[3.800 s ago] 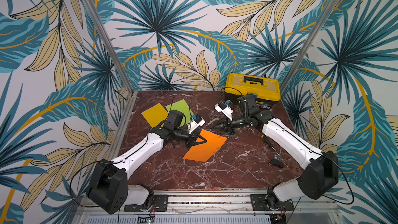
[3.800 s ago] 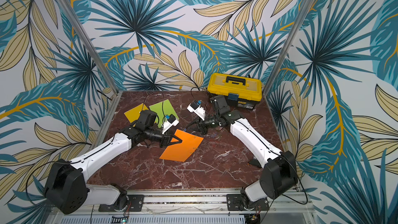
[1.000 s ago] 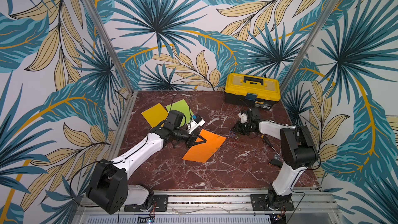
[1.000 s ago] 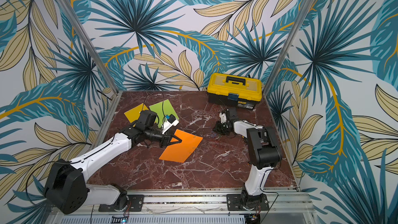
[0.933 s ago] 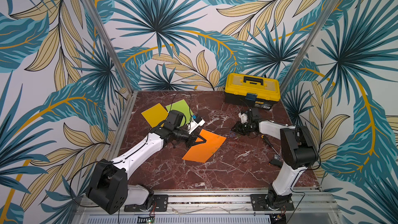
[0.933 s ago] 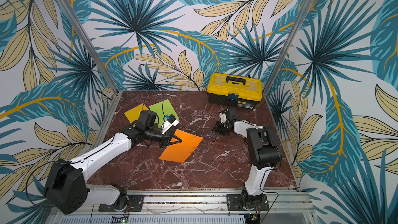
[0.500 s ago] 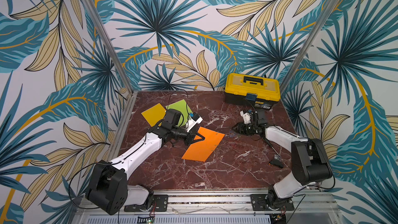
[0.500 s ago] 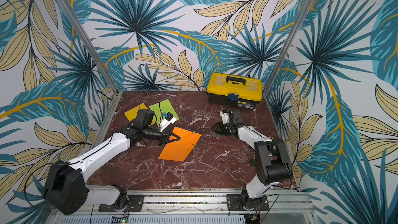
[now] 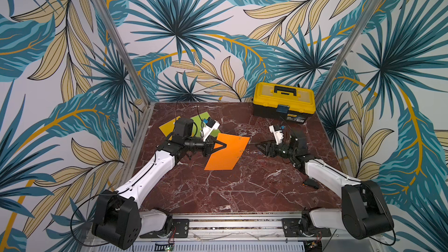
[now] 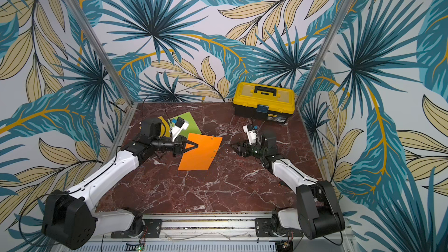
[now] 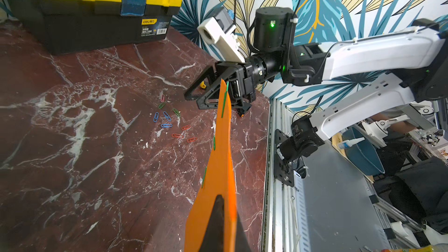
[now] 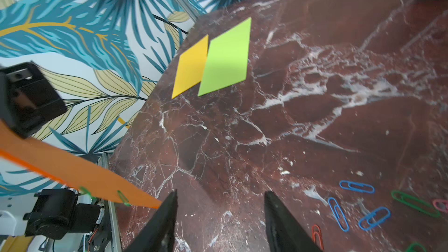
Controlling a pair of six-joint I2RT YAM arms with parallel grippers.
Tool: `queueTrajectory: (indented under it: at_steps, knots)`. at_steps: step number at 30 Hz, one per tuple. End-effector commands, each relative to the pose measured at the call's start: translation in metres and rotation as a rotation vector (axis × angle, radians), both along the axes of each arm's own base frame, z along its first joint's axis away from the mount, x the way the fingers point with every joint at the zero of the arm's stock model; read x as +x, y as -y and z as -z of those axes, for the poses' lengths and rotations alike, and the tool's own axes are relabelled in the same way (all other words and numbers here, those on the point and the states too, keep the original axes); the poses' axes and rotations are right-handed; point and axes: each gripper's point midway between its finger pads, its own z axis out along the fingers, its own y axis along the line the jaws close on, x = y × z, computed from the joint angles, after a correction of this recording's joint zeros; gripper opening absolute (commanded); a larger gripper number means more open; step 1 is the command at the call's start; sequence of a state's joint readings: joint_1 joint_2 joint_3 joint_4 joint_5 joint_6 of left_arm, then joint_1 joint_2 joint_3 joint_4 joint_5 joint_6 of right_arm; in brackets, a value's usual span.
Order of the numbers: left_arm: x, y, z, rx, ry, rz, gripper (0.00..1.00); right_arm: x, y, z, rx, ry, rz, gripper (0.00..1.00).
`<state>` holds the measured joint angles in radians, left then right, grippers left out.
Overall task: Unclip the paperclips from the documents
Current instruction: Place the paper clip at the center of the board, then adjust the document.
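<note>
Paperclips (image 12: 123, 198) in green are seen clipped along one edge of the orange sheet (image 9: 226, 152), at least three of them in the left wrist view. The sheet is held clear of the table (image 9: 218, 190) by its left edge, on which the jaws of the left gripper (image 9: 225, 145) are pressed together. The right gripper (image 12: 219, 197) is held low over the table just beside the sheet's free corner, its jaws spread and nothing between them. Loose clips (image 11: 166, 125), blue, red and green, are scattered on the table close by it. The yellow sheet (image 12: 191, 66) and green sheet (image 12: 225, 61) are laid flat at the far left of the table, and no clips can be made out on them.

The step in hand is judged to be the return for another clip, after one has been dropped on the pile. For the next move, the spread jaws must be brought over the nearest green clip and closed on the wire alone, and the clip must be drawn off along the edge while the sheet is kept taut.

Compared with a second ago, the right jaws are opened from nearly shut and the arm is stretched out again towards the sheet. The orange sheet is shifted slightly towards the back.
</note>
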<state>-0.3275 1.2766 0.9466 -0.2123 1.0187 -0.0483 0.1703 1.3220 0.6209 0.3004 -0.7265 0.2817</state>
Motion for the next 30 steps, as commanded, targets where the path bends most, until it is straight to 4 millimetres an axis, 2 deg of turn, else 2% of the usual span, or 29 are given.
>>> queueTrajectory:
  at_steps: [1, 5, 9, 20, 25, 30]
  knots:
    - [-0.004, -0.003, -0.01, -0.041, 0.026, 0.017, 0.0, -0.018, -0.015, -0.042, 0.101, 0.187, -0.119, 0.63]
    - [-0.005, -0.001, -0.014, -0.056, 0.023, 0.036, 0.0, -0.039, -0.027, -0.068, 0.155, 0.294, -0.225, 0.71]
    - [-0.008, -0.001, -0.018, -0.068, 0.023, 0.053, 0.0, -0.05, -0.043, -0.085, 0.19, 0.332, -0.319, 0.72]
    - [-0.017, 0.0, -0.026, -0.092, 0.027, 0.092, 0.0, -0.057, -0.081, -0.104, 0.206, 0.348, -0.495, 0.72]
    - [-0.018, 0.0, -0.028, -0.094, 0.035, 0.094, 0.0, -0.059, -0.091, -0.102, 0.225, 0.325, -0.54, 0.66]
    - [-0.018, -0.001, -0.028, -0.09, 0.042, 0.085, 0.0, -0.065, -0.092, -0.102, 0.245, 0.312, -0.562, 0.54]
